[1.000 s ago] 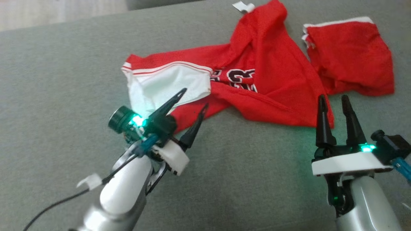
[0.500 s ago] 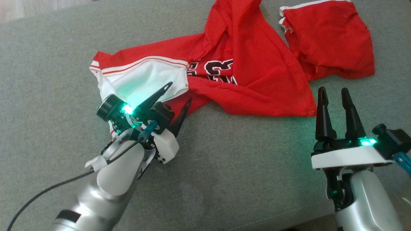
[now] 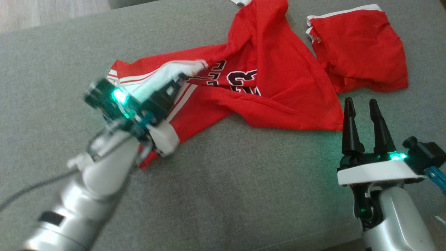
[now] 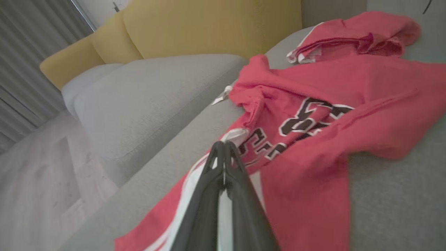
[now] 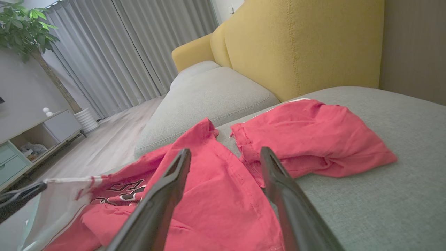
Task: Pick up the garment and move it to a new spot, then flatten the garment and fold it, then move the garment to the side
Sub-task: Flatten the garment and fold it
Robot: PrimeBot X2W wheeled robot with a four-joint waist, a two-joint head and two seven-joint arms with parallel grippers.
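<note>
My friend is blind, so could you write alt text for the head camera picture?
The robot's left pincer is pinched shut on the white-striped edge of a crumpled red mesh jersey on a grey fabric cushion. Its right pincer hovers open near the jersey's other corner, with a smaller red garment beyond.

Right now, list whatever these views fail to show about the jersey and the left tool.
Left tool: head view, motion blur smears its tips.
Its grip on the jersey: left wrist view, the closed fingers cover the pinched fabric.
Jersey lettering: head and left wrist views, folds hide part of it.
Jersey top: head view, cut off by the upper edge.
</note>
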